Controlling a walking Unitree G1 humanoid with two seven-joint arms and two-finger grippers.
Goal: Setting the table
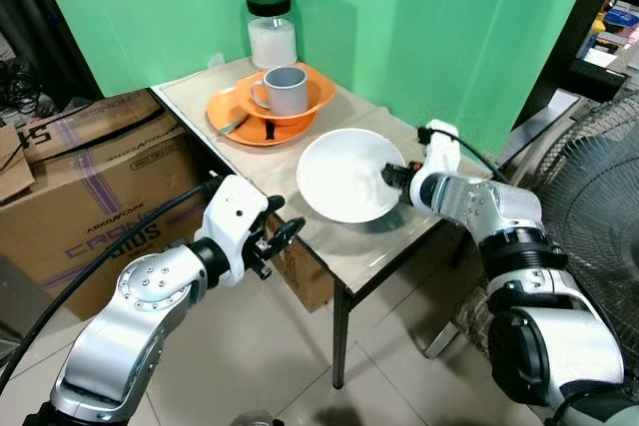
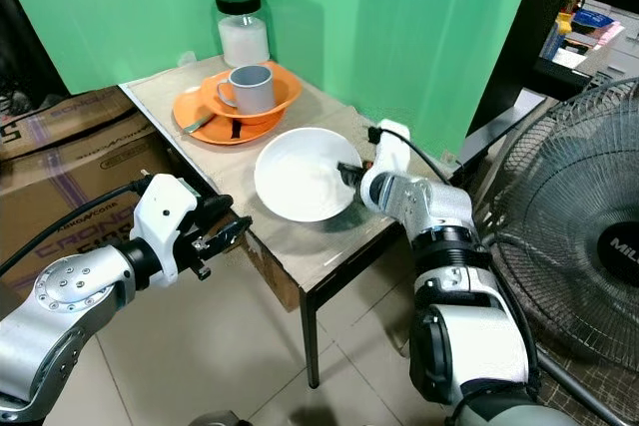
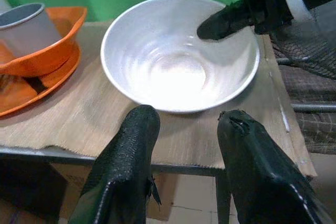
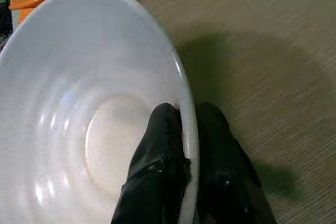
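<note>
From the head, a white bowl (image 1: 346, 176) is held tilted near the front of the small table (image 1: 399, 246), wide, shallow and glossy, just in front of an orange plate (image 1: 228, 119) that is carrying an orange bowl (image 1: 318, 97) with a grey mug (image 1: 285, 90) standing in it; a jar with a black lid (image 1: 271, 29) is standing behind them against the green backdrop. The right gripper (image 1: 391, 175) is reaching over the bowl's right rim and pinching it, while the left gripper (image 1: 283, 236) is hovering off the table's front left edge, touching nothing. Looking along the left wrist, the two black fingers (image 3: 131, 166) are standing well apart with nothing between them, pointing at the white bowl (image 3: 178, 51) beyond the table edge, and the right gripper (image 3: 220, 22) is dipping into the bowl's far side. Looking along the right wrist, the right gripper (image 4: 186, 145) is closing tight on the bowl's rim (image 4: 190, 129), one finger inside and one outside, over the woven table surface.
</note>
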